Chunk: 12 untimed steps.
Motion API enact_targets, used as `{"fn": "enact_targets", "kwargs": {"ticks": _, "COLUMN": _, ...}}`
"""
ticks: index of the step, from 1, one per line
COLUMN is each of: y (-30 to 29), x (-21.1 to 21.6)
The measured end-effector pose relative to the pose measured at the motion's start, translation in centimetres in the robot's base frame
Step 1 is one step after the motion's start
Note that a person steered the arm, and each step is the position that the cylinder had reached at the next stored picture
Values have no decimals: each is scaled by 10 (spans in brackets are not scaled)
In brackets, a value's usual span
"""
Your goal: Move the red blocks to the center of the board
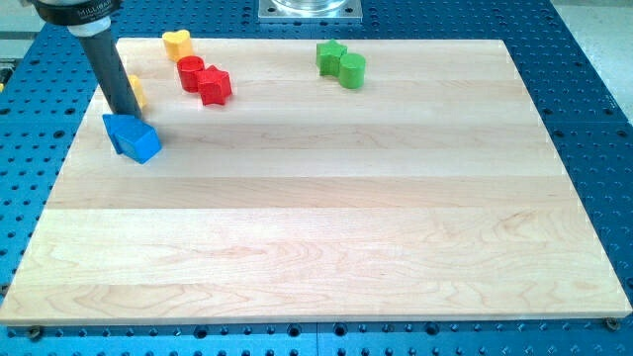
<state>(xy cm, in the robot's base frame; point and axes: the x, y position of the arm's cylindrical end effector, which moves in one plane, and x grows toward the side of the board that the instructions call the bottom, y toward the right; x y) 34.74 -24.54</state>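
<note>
Wood fills most of the scene: a pale board (326, 237) lying on a blue table (593, 109) dotted with holes. Both red blocks sit in the far left part of the board, well away from its middle. One is a red cylinder (191, 72) and the other a red star-shaped block (215, 87), touching it on its near right side. Farther back and a little left of them lies a yellow heart-shaped block (177, 44). The arm carries no claw at all, so nothing opens or closes on anything; it ends in a dark rod (109, 67) coming down from the far left corner. My tip (129, 112) rests at the far edge of a blue block (132, 136), seemingly touching it, and left of the red pair with a gap between. Just behind the rod peeks another yellow block (138, 92), mostly hidden, so its shape cannot be made out. Near the middle of the far edge stand two green blocks touching each other, a green star-like block (330, 55) and a green cylinder (352, 69). A metal plate (310, 10) shows beyond the far edge.
</note>
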Motion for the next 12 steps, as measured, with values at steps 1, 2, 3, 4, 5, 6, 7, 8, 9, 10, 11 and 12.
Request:
{"fn": "enact_targets", "kwargs": {"ticks": 1, "y": 3, "x": -44}}
{"fn": "enact_targets", "kwargs": {"ticks": 2, "y": 5, "x": -60}}
{"fn": "enact_targets", "kwargs": {"ticks": 3, "y": 43, "x": -72}}
{"fn": "enact_targets", "kwargs": {"ticks": 4, "y": 71, "x": -72}}
{"fn": "enact_targets", "kwargs": {"ticks": 5, "y": 94, "x": -50}}
{"fn": "enact_targets", "kwargs": {"ticks": 6, "y": 111, "x": -43}}
{"fn": "enact_targets", "kwargs": {"ticks": 7, "y": 114, "x": -48}}
{"fn": "enact_targets", "kwargs": {"ticks": 8, "y": 114, "x": -56}}
{"fn": "enact_targets", "kwargs": {"ticks": 9, "y": 114, "x": -56}}
{"fn": "enact_targets", "kwargs": {"ticks": 10, "y": 115, "x": -56}}
{"fn": "enact_targets", "kwargs": {"ticks": 11, "y": 110, "x": -56}}
{"fn": "enact_targets", "kwargs": {"ticks": 12, "y": 107, "x": -76}}
